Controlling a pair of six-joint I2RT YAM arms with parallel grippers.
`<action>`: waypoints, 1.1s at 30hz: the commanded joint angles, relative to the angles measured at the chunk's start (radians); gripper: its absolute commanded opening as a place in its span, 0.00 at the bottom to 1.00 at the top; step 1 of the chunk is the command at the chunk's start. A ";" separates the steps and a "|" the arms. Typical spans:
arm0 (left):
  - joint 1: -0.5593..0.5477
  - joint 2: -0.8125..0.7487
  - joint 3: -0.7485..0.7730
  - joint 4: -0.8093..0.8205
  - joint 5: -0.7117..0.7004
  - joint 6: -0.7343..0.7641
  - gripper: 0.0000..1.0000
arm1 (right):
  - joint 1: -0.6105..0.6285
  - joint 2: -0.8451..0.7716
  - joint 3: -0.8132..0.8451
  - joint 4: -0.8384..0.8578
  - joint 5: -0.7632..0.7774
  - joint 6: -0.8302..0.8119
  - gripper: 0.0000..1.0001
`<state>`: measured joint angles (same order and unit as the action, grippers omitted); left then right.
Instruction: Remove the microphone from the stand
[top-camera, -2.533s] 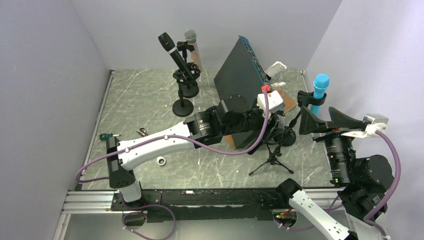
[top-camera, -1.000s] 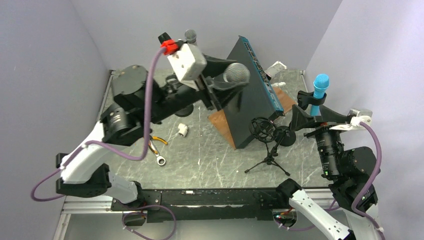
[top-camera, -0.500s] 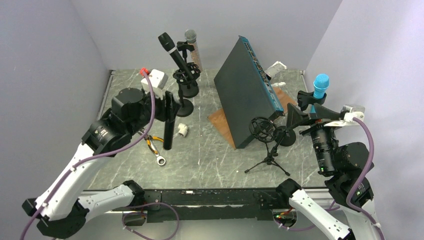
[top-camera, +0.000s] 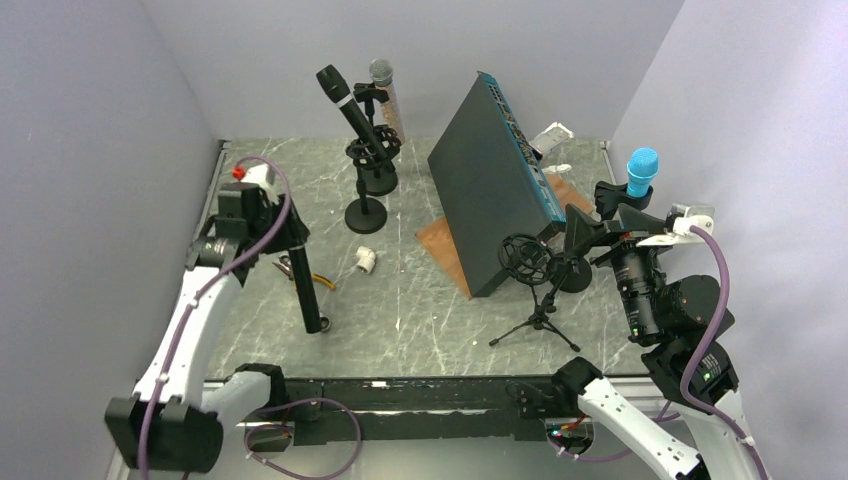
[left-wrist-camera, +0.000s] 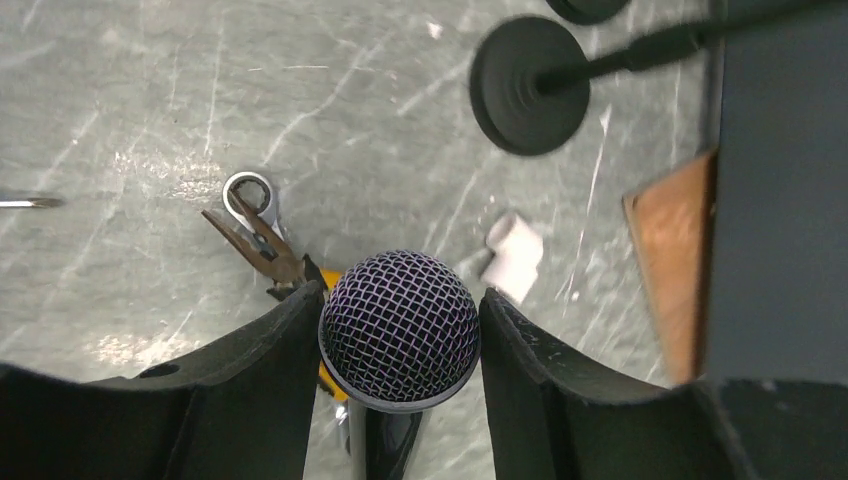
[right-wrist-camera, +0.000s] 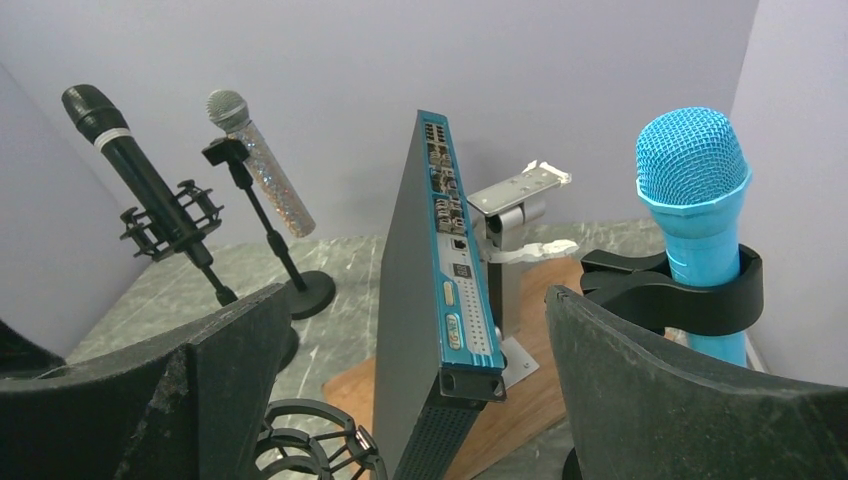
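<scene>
My left gripper (top-camera: 290, 243) is shut on a black microphone (top-camera: 306, 292) with a mesh head and holds it upright over the left side of the table, its lower end close to the surface. In the left wrist view the mesh head (left-wrist-camera: 400, 328) sits between my fingers (left-wrist-camera: 270, 380). The empty shock-mount tripod stand (top-camera: 530, 262) stands at centre right and also shows in the right wrist view (right-wrist-camera: 310, 440). My right gripper (top-camera: 605, 228) is open and empty beside a blue microphone (top-camera: 640, 176) in a black clip (right-wrist-camera: 680, 292).
A tilted dark panel (top-camera: 490, 190) stands on a wooden board (top-camera: 440, 245). A black microphone (top-camera: 345, 105) and a glittery one (top-camera: 385, 85) sit on stands at the back. Pliers (left-wrist-camera: 255, 235), a wrench (left-wrist-camera: 248, 192) and a white fitting (top-camera: 366, 260) lie under the left gripper.
My left arm has carried the microphone from the tripod stand up and across to the left, then lowered it upright. My right gripper has drifted slightly left.
</scene>
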<state>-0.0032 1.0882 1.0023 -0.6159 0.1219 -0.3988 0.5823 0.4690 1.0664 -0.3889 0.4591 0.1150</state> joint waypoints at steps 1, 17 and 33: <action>0.152 0.156 0.065 0.156 0.205 -0.206 0.00 | 0.000 -0.011 -0.006 0.044 0.000 -0.012 1.00; 0.342 0.943 0.364 0.710 0.359 -0.744 0.00 | 0.002 0.026 0.031 0.008 -0.043 0.002 1.00; 0.339 1.148 0.425 0.833 0.144 -1.032 0.00 | 0.000 0.111 0.035 0.026 -0.035 -0.023 1.00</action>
<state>0.3450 2.2181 1.4132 0.1871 0.3527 -1.3193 0.5823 0.5518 1.0691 -0.3950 0.4355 0.1066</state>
